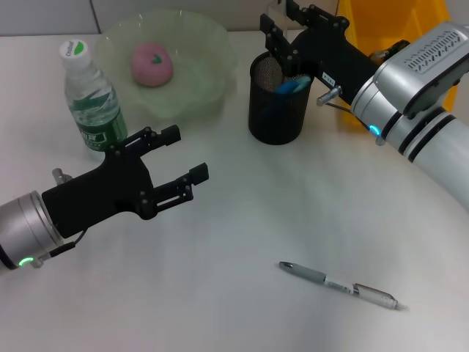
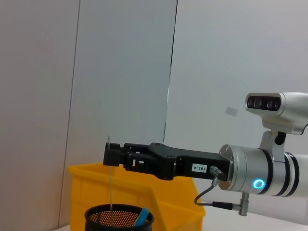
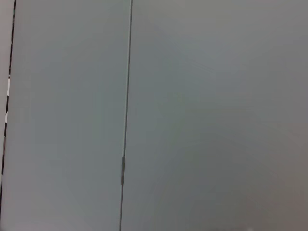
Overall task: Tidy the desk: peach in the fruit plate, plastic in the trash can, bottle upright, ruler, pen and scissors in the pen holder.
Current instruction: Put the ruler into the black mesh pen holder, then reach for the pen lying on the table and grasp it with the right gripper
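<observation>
The white desk (image 1: 242, 220) stands before pale grey wall panels, with a yellow bin (image 2: 144, 192) at the back. The black mesh pen holder (image 1: 277, 99) holds something blue; the right end effector (image 1: 282, 33) hovers above it, clenched on a thin clear ruler (image 2: 110, 187) hanging into the holder. The silver pen (image 1: 338, 284) lies flat on the near desk. The left end effector (image 1: 172, 158) hangs released beside the upright bottle (image 1: 89, 99). The pink peach (image 1: 152, 63) sits in the fruit plate (image 1: 209, 81).
</observation>
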Controlling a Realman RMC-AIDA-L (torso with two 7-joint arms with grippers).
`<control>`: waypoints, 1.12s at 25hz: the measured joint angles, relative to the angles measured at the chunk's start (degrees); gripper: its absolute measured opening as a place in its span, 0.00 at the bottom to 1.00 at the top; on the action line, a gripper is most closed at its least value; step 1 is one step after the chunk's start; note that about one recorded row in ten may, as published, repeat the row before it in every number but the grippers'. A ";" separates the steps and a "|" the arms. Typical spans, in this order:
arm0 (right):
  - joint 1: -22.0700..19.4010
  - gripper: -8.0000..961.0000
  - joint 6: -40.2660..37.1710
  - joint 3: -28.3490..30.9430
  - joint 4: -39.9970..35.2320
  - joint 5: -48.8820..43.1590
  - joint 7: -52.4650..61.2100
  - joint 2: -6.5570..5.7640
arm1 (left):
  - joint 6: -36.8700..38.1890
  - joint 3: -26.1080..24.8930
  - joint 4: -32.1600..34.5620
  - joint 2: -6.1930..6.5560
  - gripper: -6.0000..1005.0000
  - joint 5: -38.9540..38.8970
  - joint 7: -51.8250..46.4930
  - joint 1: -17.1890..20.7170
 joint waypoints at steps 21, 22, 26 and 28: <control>0.00 0.75 -0.07 0.88 0.09 0.22 0.00 0.00 | -0.20 0.00 0.35 0.00 0.77 0.11 0.00 -0.09; 0.00 0.75 -0.08 0.90 0.09 0.22 -0.01 0.00 | -0.20 0.00 0.35 0.00 0.77 0.11 0.00 -0.09; -0.18 0.75 -0.07 2.38 0.24 0.26 -0.01 0.00 | -0.14 0.00 0.35 0.00 0.77 0.24 0.00 -0.09; -0.36 0.75 -0.07 3.19 0.27 0.28 -0.01 0.00 | -0.11 0.00 0.35 0.00 0.77 0.28 0.00 -0.09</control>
